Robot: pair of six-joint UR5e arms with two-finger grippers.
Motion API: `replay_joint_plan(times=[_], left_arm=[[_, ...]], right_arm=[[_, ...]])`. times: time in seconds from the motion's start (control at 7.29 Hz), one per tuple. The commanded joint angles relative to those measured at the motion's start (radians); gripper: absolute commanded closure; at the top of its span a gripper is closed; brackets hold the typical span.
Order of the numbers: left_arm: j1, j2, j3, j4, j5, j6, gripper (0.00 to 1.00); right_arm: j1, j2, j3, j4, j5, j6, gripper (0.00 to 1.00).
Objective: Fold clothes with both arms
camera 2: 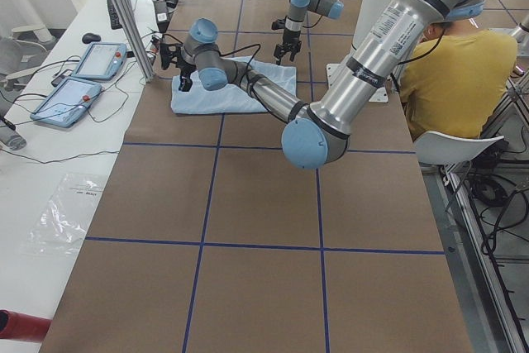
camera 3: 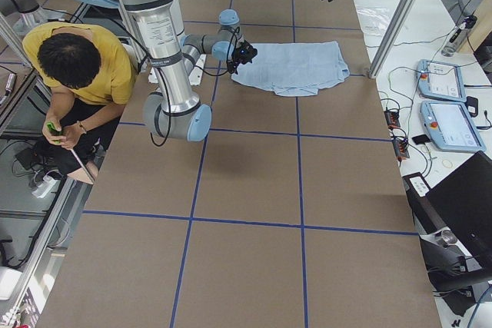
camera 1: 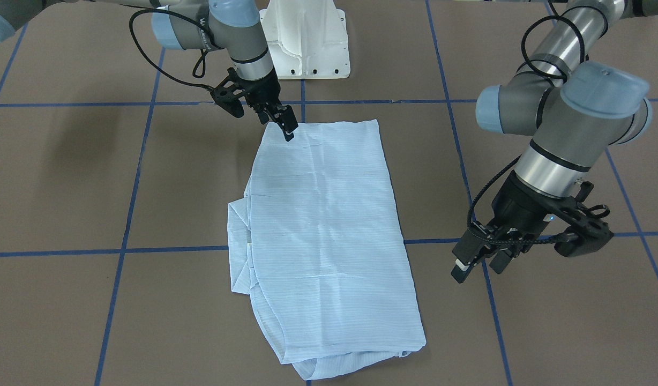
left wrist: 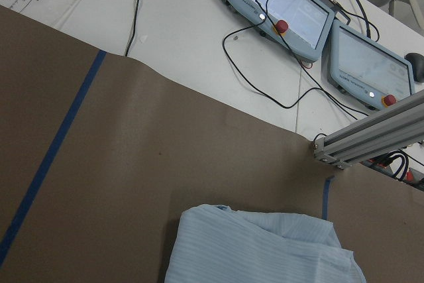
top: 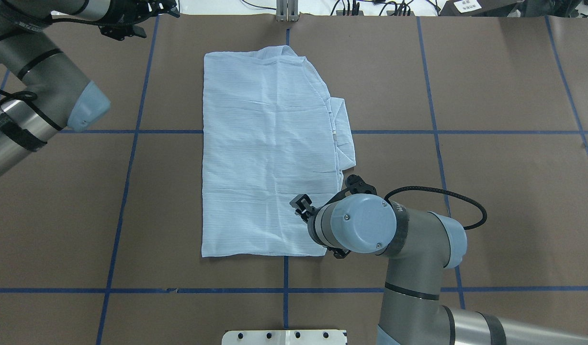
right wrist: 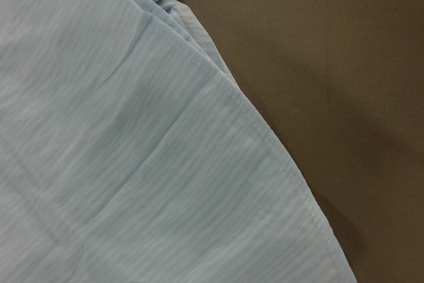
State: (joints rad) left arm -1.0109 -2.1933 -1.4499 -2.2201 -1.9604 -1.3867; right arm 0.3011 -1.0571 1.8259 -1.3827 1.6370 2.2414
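Note:
The light blue striped shirt [camera 1: 329, 225] [top: 265, 153] lies flat on the brown table, folded into a long rectangle. Its collar and a folded sleeve bunch along the edge on the robot's right. My right gripper [camera 1: 279, 124] [top: 301, 203] hovers over the shirt's near right corner, jaws apart and holding nothing. The right wrist view shows only the hem of the shirt [right wrist: 132, 164] against the table. My left gripper [camera 1: 479, 265] [top: 141, 21] hangs open above bare table, off the shirt's far left corner. The left wrist view catches that corner of the shirt [left wrist: 265, 250].
The white pedestal base [camera 1: 305, 43] stands at the near table edge. Blue tape lines [top: 131, 143] grid the brown surface. An aluminium post [left wrist: 371, 137] and two control tablets [left wrist: 278, 11] sit beyond the far edge. A person in yellow [camera 3: 77, 67] sits beside the robot.

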Motion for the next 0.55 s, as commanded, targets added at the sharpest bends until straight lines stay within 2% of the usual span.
replay_joint_plan(times=[0.0, 0.41], left_arm=[[0.002, 0.000, -0.001, 0.000, 0.000, 0.000, 0.01], [0.002, 0.000, -0.001, 0.000, 0.000, 0.000, 0.00]], right_arm=[[-0.014, -0.007, -0.011, 0.004, -0.012, 0.072, 0.03], [-0.014, -0.009, -0.036, 0.001, -0.013, 0.084, 0.09]])
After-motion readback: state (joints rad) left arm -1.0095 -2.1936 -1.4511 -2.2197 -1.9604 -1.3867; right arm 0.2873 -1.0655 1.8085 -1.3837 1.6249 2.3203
